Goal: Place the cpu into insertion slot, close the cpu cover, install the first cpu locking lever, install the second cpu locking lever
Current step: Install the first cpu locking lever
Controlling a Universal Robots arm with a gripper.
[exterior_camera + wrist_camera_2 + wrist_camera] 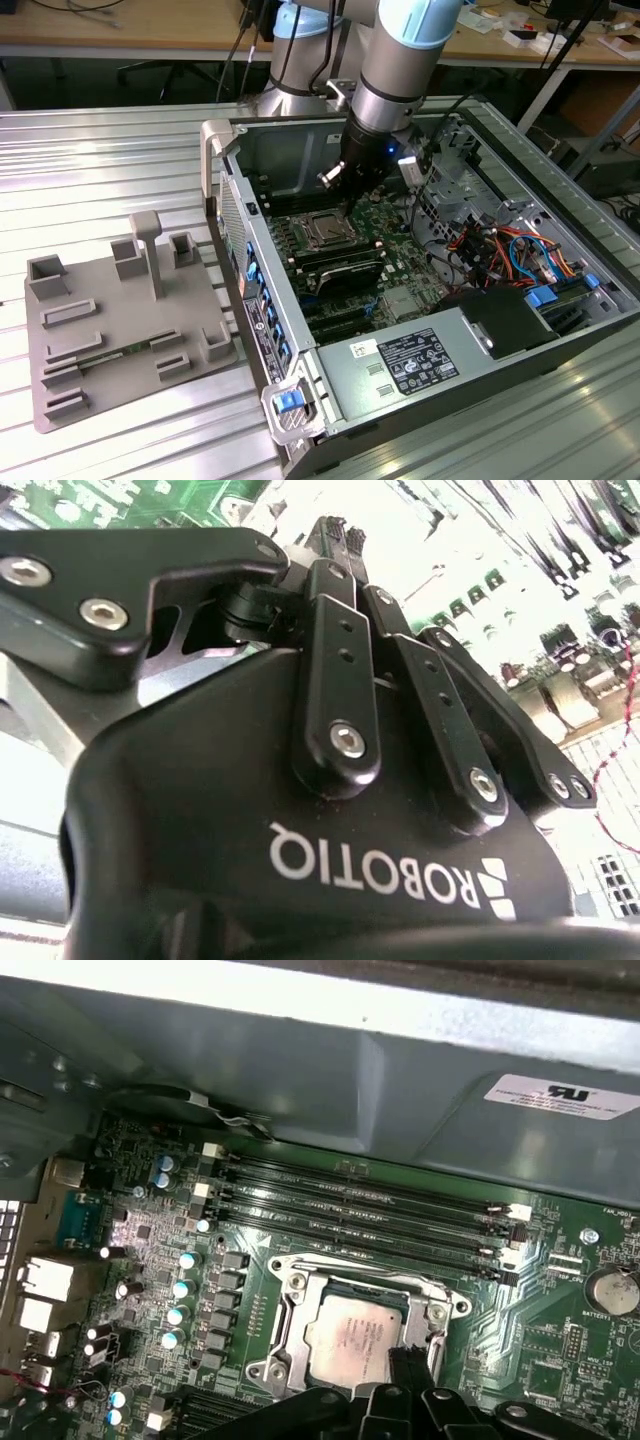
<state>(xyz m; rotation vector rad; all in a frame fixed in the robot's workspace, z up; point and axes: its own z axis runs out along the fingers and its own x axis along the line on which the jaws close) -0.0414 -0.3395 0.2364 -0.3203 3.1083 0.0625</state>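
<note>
Cpu [357,1343] seated in insertion slot [290,1285] on green motherboard [560,1350], cpu cover [432,1312] framing it, beside memory slots [360,1215]. Hand [408,1365] at the cpu's edge, fingertips drawn together, grasping nothing visible. Computer case [400,375] on worktop [100,160].

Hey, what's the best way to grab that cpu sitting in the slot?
Probably from straight above, by two opposite edges of its raised metal top. The cpu lies flat in the slot, and the cover seems to frame it closely all round, so no sideways approach looks open.
</note>
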